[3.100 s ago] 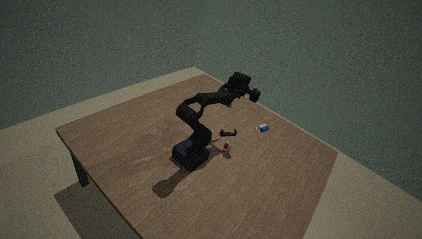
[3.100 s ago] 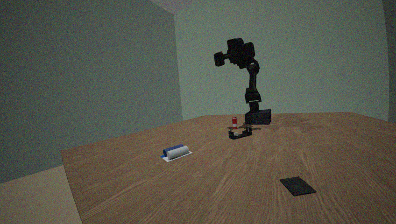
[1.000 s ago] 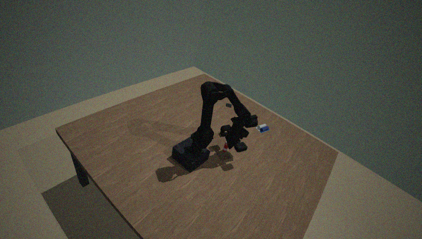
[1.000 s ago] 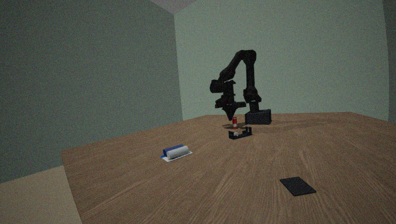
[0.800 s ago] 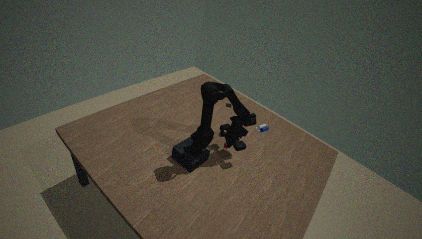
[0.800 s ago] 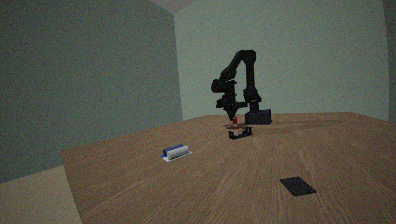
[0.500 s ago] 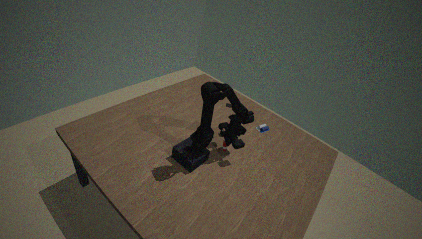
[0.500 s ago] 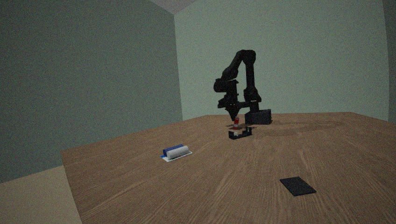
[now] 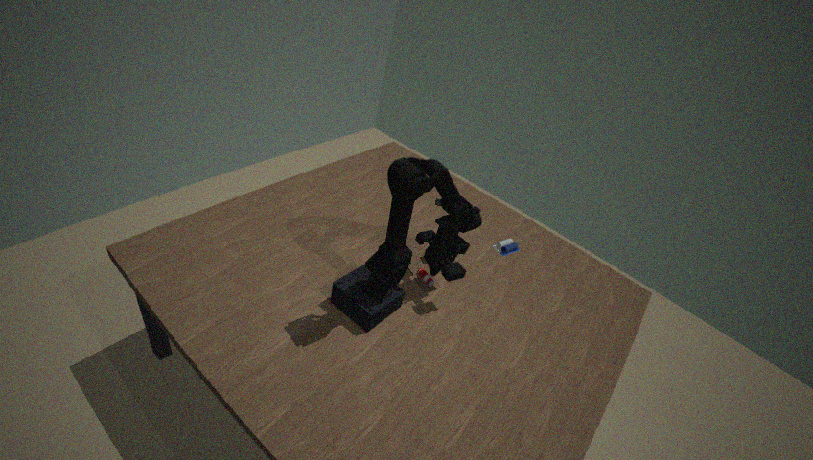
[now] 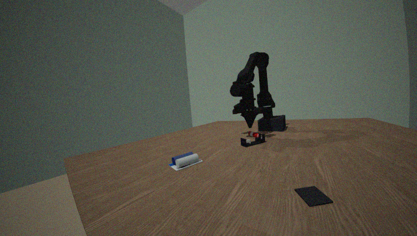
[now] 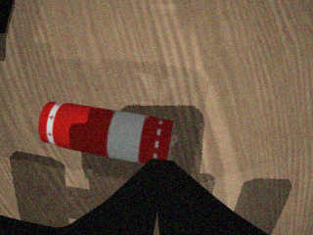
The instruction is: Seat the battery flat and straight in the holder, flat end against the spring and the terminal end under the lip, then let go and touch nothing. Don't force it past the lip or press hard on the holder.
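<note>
The battery (image 9: 425, 277) (image 10: 253, 134) (image 11: 108, 131), red with pale bands, lies on its side on the table. In the wrist view it lies nearly crosswise, its right end just beyond my fingertips. My gripper (image 9: 434, 272) (image 10: 250, 127) (image 11: 159, 170) is shut and empty, pointing down above the battery. The black holder (image 10: 243, 142) stands in front of the battery in the exterior view, with a pale part near its left end. The battery is outside it; whether they touch is unclear. I cannot make out the holder in the top view.
A blue and white object with two rolls (image 9: 506, 245) (image 10: 187, 160) lies farther out on the table. A flat black plate (image 9: 438, 202) (image 10: 313, 195) lies apart from it. A black edge (image 11: 4, 17) shows at the wrist view's upper left corner.
</note>
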Robot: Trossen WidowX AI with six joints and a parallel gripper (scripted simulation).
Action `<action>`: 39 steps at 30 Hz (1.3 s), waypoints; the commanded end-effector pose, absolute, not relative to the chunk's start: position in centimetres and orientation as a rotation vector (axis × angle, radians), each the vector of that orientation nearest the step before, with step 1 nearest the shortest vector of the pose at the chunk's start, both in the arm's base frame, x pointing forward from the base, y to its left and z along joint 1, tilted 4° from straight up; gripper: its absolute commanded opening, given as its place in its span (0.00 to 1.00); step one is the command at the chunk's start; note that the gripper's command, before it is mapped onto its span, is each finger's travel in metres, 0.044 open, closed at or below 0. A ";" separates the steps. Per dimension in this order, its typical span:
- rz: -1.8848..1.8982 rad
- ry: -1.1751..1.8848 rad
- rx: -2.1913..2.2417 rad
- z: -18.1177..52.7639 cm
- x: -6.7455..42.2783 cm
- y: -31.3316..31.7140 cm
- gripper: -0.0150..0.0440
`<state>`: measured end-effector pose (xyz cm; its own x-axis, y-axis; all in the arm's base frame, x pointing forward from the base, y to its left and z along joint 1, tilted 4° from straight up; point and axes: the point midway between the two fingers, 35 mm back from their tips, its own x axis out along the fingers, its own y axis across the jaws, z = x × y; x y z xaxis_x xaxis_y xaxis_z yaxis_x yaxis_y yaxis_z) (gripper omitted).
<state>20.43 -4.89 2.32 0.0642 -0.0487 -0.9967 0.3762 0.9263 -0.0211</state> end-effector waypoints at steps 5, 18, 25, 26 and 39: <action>-0.327 1.477 0.270 4.2 20.7 -4.6 0.25; -0.331 1.478 0.268 10.2 20.1 -4.1 0.25; -0.326 1.484 0.270 9.9 20.1 -4.0 0.25; -0.326 1.484 0.270 9.9 20.1 -4.0 0.25; 0.581 1.437 -0.694 4.8 21.2 -2.8 0.66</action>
<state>21.21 -3.51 7.93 0.0878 -0.0475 -0.9950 -0.2343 0.9699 -0.0669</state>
